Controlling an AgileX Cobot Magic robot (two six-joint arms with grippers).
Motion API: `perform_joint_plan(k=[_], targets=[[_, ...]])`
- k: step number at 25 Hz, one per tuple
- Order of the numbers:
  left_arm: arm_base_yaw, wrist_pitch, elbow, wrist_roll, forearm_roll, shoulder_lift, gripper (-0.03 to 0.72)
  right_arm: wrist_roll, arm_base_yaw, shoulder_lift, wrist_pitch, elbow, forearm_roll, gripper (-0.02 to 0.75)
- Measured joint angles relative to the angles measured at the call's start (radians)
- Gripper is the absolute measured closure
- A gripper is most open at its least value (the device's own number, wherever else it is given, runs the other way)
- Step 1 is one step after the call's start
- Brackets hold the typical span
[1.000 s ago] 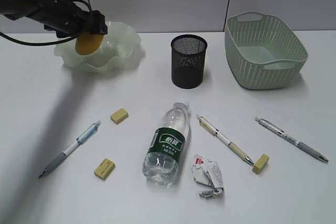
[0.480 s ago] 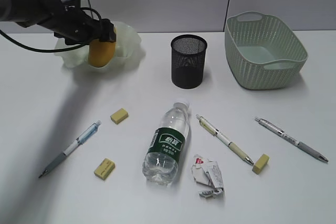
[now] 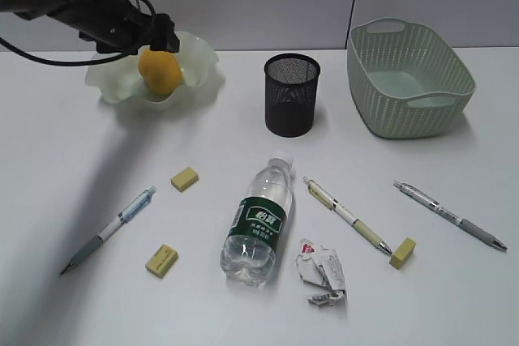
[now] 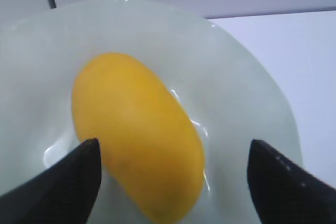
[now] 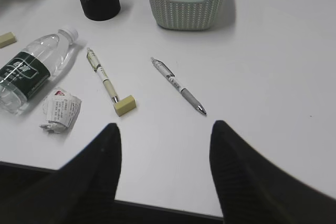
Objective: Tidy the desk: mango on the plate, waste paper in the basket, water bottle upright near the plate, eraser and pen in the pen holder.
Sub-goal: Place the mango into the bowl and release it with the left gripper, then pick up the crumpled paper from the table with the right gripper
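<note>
The yellow mango (image 3: 160,70) (image 4: 136,129) lies in the ruffled pale green plate (image 3: 195,62) (image 4: 236,77) at the back left. My left gripper (image 3: 159,38) (image 4: 173,142) hovers just above it, open, with its fingers wide either side. The water bottle (image 3: 258,220) (image 5: 31,69) lies on its side mid-desk, with the waste paper (image 3: 323,273) (image 5: 60,109) beside it. Three pens (image 3: 108,228) (image 3: 346,214) (image 3: 450,215) and three erasers (image 3: 184,178) (image 3: 161,260) (image 3: 403,252) lie scattered. The black pen holder (image 3: 291,95) and the basket (image 3: 409,79) stand at the back. My right gripper (image 5: 165,124) is open and holds nothing.
The white desk (image 3: 73,160) ends at a front edge just under my right gripper in the right wrist view. A grey partition wall runs behind the plate and basket. The left arm reaches in from the upper left.
The left gripper carried the mango rightward over the plate, lowered it and opened further. The mango now lies free in the plate. The right arm has not moved.
</note>
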Motion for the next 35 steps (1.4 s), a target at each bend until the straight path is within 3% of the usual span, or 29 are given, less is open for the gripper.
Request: perform_joint_plan(k=[4, 9, 21, 25, 35], targets=[[0.000, 0.104, 0.000, -0.067, 0.066, -0.065, 0.024, 0.000, 0.000, 0.000, 0.000, 0.000, 0.000, 0.303], [0.021, 0.359, -0.002, -0.201, 0.201, -0.160, 0.025, 0.000, 0.000, 0.000, 0.000, 0.000, 0.000, 0.303], [0.148, 0.708, -0.007, -0.304, 0.404, -0.307, 0.036, 0.000, 0.000, 0.000, 0.000, 0.000, 0.000, 0.303], [0.189, 0.737, -0.007, -0.314, 0.428, -0.307, 0.041, 0.000, 0.000, 0.000, 0.000, 0.000, 0.000, 0.303], [0.172, 0.830, 0.001, -0.314, 0.443, -0.432, 0.086, 0.000, 0.000, 0.000, 0.000, 0.000, 0.001, 0.302]])
